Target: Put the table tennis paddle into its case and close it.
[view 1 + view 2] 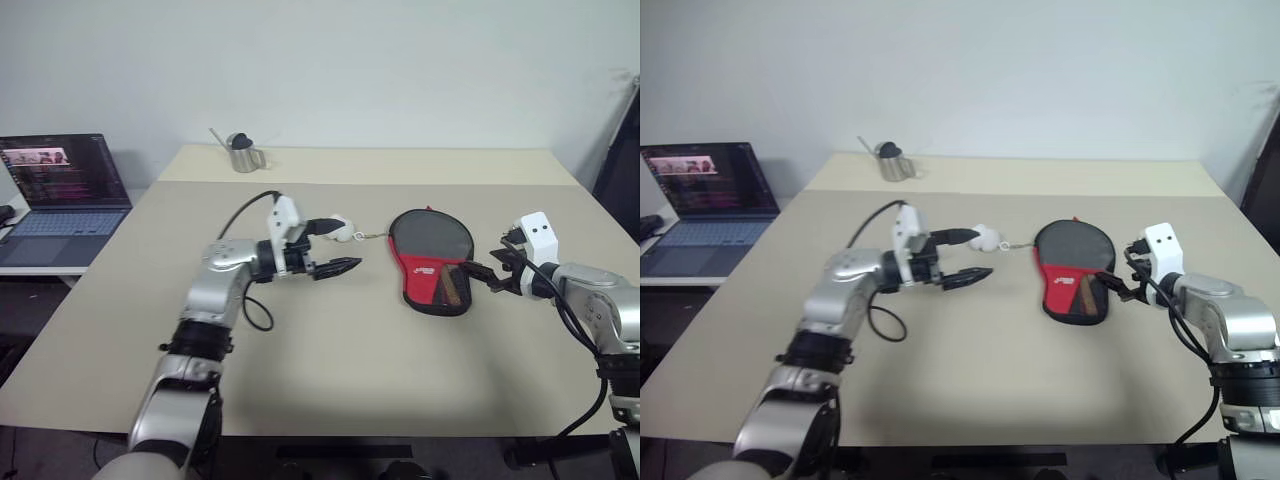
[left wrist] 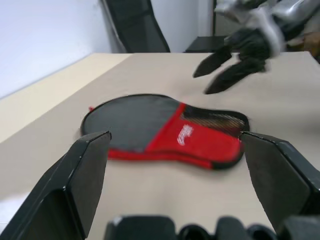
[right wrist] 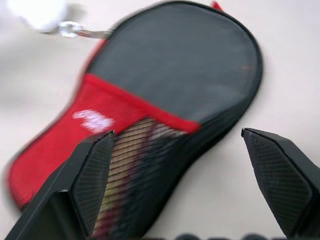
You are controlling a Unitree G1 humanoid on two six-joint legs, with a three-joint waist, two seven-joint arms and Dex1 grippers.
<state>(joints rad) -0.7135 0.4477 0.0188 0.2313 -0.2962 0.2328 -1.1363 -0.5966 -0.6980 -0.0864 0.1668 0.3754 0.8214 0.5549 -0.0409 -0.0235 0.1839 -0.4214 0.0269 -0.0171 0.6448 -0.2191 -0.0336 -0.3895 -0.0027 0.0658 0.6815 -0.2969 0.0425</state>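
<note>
both tools spread wide: case (image 1: 432, 262) lies btwn left tool (image 1: 338, 248) & right tool (image 1: 484, 274), touching neither.

Matt black and red fabric paddle-shaped case (image 1: 430, 262) with see-through black mesh pocket (image 3: 150, 165), fluffy white ball (image 1: 985, 237), smooth matt beige table (image 1: 350, 370), shiny metal cup (image 1: 242, 155), glossy silver arms

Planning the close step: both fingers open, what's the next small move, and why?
Probably bring the right gripper down to pin the case at its mesh end: its open fingers hover there, and the fluffy ball on the zip lies by the open left gripper.
</note>
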